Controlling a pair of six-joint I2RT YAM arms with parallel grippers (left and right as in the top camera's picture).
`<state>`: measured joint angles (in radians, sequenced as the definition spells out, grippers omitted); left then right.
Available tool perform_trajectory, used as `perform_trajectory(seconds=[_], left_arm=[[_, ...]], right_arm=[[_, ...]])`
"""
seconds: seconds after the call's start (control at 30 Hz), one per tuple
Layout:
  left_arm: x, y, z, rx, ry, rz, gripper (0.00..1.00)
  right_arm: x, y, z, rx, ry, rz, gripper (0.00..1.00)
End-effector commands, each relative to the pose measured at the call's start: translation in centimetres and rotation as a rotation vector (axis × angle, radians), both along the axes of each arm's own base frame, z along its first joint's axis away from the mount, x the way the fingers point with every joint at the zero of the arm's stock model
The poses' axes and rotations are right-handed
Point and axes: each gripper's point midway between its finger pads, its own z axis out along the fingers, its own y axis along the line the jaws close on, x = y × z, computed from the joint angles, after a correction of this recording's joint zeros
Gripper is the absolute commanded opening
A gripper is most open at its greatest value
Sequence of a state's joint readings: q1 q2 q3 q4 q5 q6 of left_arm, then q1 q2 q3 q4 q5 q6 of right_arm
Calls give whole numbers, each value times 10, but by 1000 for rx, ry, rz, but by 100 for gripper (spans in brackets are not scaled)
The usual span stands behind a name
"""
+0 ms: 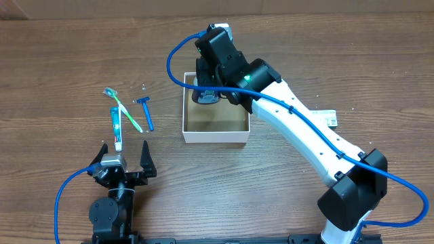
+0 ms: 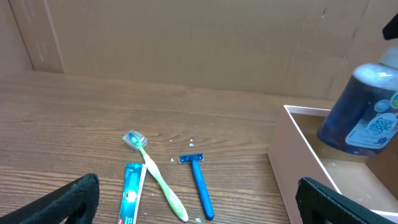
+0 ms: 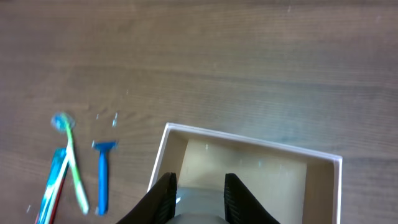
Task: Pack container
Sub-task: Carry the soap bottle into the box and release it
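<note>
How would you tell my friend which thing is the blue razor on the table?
Find the square white-walled box with a brown floor in the middle of the wooden table. Three thin things lie left of it, and the blue plastic razor is the nearest to the box. Its T-shaped head and all-blue colour set it apart from the green toothbrush and the toothpaste tube.

Lighting: soft, even, moderately bright, from above; shadows faint.
Overhead: sharp, table (image 1: 68, 41) grain clear.
Left wrist: centre sharp; bottle (image 2: 364, 106) at 3 o'clock soft, dark fingers (image 2: 68, 199) at 7 o'clock unfocused.
Right wrist: blurred throughout; razor (image 3: 102, 177) at 8 o'clock smeared.
</note>
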<state>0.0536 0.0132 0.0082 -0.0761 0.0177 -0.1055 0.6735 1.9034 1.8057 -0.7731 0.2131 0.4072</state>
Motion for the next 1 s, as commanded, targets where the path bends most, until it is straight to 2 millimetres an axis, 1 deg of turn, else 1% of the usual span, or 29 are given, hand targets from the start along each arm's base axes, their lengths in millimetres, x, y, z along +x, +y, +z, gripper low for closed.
perform_trajectory(seconds=[0.0,0.17,0.27,0.3,0.43,0.63,0.7,0.87,0.9,0.97], left_arm=[[0,2,0,5,-4,8,100],[0,2,0,5,-4,8,100],[0,2,0,5,-4,8,100],[0,2,0,5,-4,8,100],[0,2,0,5,-4,8,100],[0,2,0,5,-4,8,100],[0,2,0,5,-4,8,100],[0,2,0,5,-4,8,100],[0,2,0,5,-4,8,100],[0,2,0,5,-4,8,100]], right_arm=[[10,-10,8,7,-73,-61,26],[15,-8,-10,-3,-73,-69,25],[22,-2,-29,-12,-62,-68,25],[24,-1,-32,-14,-60,-68,25],[30,3,-37,-11,-75,-60,25],[40,22,-46,8,-107,12,25],[44,25,-47,11,-120,17,25],[48,27,-70,-9,-99,18,25],[49,28,-73,-11,-97,18,25],[50,28,-72,-10,-103,20,26]])
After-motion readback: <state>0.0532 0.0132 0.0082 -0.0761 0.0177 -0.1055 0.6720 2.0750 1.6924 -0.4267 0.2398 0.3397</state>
